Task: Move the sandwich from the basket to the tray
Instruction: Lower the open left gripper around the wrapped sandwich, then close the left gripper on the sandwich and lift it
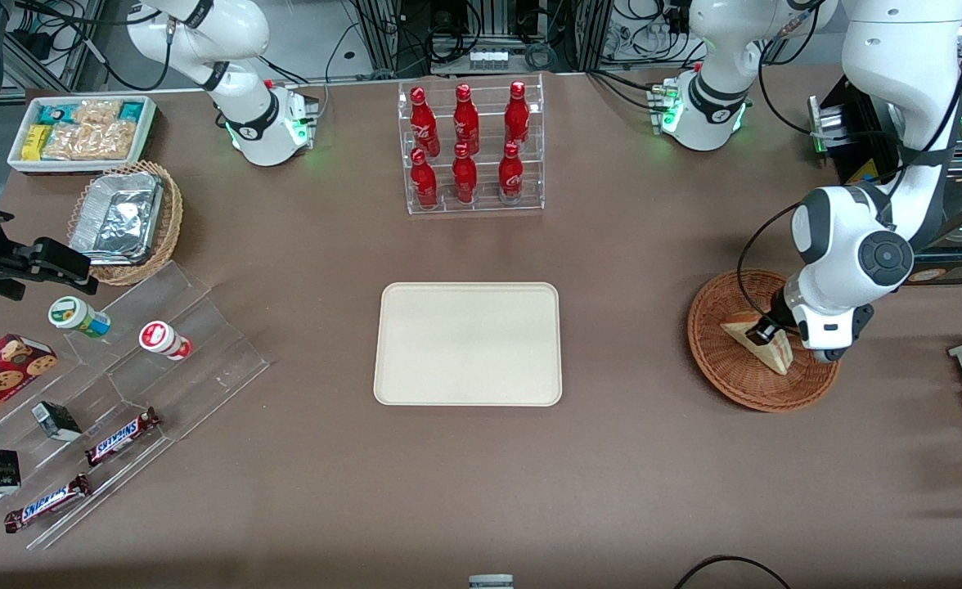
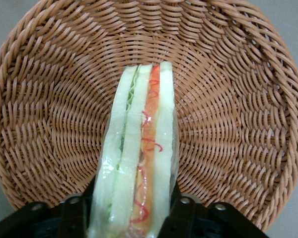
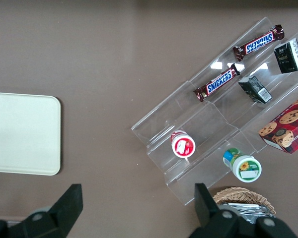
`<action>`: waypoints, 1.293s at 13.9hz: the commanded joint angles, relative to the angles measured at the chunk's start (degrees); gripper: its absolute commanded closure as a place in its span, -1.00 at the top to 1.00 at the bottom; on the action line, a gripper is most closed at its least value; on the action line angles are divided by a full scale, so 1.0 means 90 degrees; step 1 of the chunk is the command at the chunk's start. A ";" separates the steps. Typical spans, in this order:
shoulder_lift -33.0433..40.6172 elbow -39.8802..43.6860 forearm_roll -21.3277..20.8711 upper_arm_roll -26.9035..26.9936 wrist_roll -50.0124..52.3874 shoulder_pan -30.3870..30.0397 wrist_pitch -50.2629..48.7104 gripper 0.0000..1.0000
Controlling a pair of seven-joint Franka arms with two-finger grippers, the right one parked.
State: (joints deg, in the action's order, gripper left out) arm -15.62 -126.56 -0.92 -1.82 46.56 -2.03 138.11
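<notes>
One pincer (image 1: 767, 334) – clamps sandwich (image 2: 139, 163) in basket (image 2: 228, 74) | wrist: filling visible

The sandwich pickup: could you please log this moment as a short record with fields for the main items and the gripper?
sandwich: wrapped wedge, in the basket, cut edge with orange and green filling facing the wrist camera
basket: round woven wicker, toward the working arm's end of the table
tray: cream, rectangular, mid-table, nothing on it
gripper: down in the basket, one finger on each side of the sandwich, shut on it
task stage: sandwich not yet on the tray
</notes>
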 commanded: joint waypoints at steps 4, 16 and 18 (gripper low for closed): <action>0.0153 0.0117 0.0015 -0.0022 0.0168 0.0001 -0.0052 -0.68; 0.0592 0.2157 -0.0044 -0.0110 0.0051 0.0460 -0.3342 -0.68; 0.0641 0.2323 -0.0044 -0.0101 0.0051 0.0674 -0.3567 -0.68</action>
State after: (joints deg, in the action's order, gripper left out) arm -10.24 -107.68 -0.99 -3.18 46.84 2.09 108.81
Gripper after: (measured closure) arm 0.758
